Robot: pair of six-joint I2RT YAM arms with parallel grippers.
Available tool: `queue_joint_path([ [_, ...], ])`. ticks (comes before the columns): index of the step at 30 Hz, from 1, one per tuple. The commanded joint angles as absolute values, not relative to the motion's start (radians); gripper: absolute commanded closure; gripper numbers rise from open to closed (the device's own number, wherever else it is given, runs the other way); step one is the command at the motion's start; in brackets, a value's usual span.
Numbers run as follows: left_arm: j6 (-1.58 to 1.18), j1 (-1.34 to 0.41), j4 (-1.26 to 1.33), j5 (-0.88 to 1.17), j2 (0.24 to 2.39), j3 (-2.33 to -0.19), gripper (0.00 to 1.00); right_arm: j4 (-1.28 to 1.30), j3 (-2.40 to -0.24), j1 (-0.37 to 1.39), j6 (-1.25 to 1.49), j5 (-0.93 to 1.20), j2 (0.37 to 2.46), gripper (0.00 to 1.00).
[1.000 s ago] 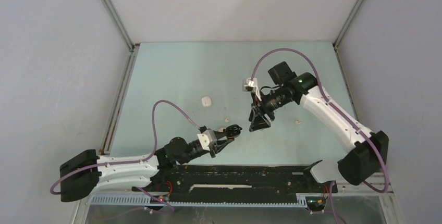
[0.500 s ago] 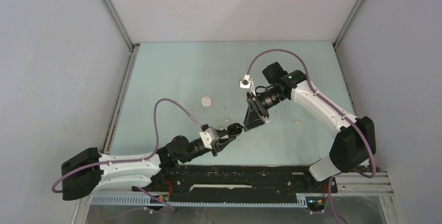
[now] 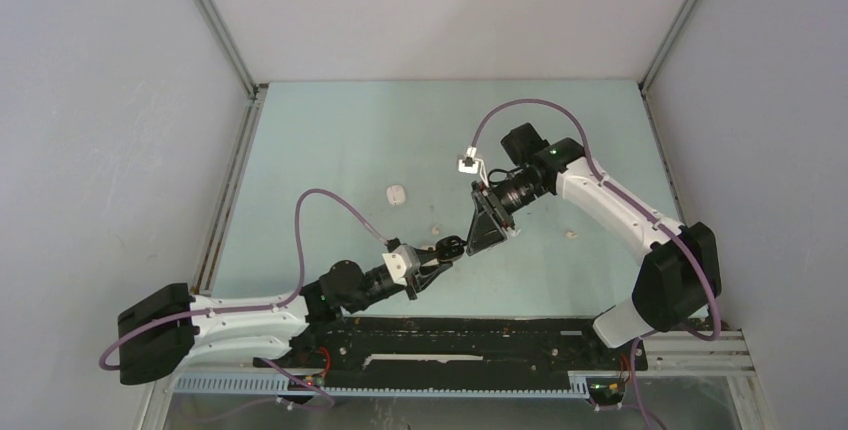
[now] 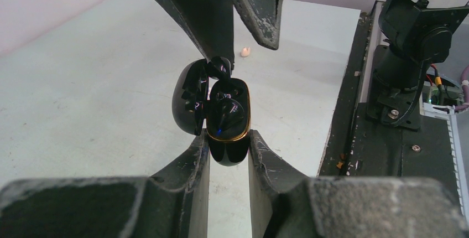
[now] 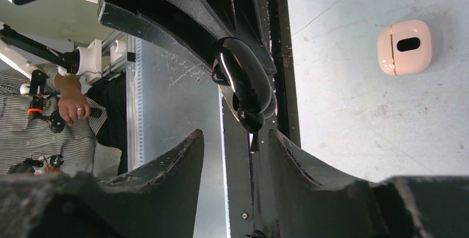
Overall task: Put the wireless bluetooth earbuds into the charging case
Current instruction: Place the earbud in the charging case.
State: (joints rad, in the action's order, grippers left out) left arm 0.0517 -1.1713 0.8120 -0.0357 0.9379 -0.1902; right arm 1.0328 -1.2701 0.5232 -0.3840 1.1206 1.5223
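Observation:
My left gripper (image 3: 451,248) (image 4: 228,136) is shut on a glossy black charging case (image 4: 228,124) with a gold rim. It holds the case above the table with the lid (image 4: 188,97) open to the left. Dark shiny shapes fill the case's wells; I cannot tell what they are. My right gripper (image 3: 486,240) (image 5: 235,134) is open and empty, its fingertips (image 4: 269,36) just above the black case (image 5: 243,86). Two tiny whitish earbuds lie on the table, one (image 3: 434,229) (image 4: 245,52) beyond the case and one (image 3: 571,234) to the right.
A small white rounded case (image 3: 397,194) (image 5: 404,47) lies on the pale green table (image 3: 330,140), left of centre. The black base rail (image 3: 450,335) (image 4: 354,110) runs along the near edge. Grey walls enclose the table on three sides.
My right arm has shifted slightly left and down, and its gripper has partly closed at the black case. My left gripper has kept its hold and barely moved.

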Motion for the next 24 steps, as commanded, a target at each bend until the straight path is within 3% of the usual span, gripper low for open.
queue_joint_path([
  [1, 0.043, -1.178, 0.857, -0.057, 0.944, -0.233, 1.0, 1.013, -1.264, 0.541, -0.367, 1.13, 1.504, 0.51],
  [24, 0.04, -1.177, 0.873, -0.064, 0.992, -0.267, 1.0, 1.024, -1.237, 0.581, -0.361, 1.084, 1.451, 0.58],
])
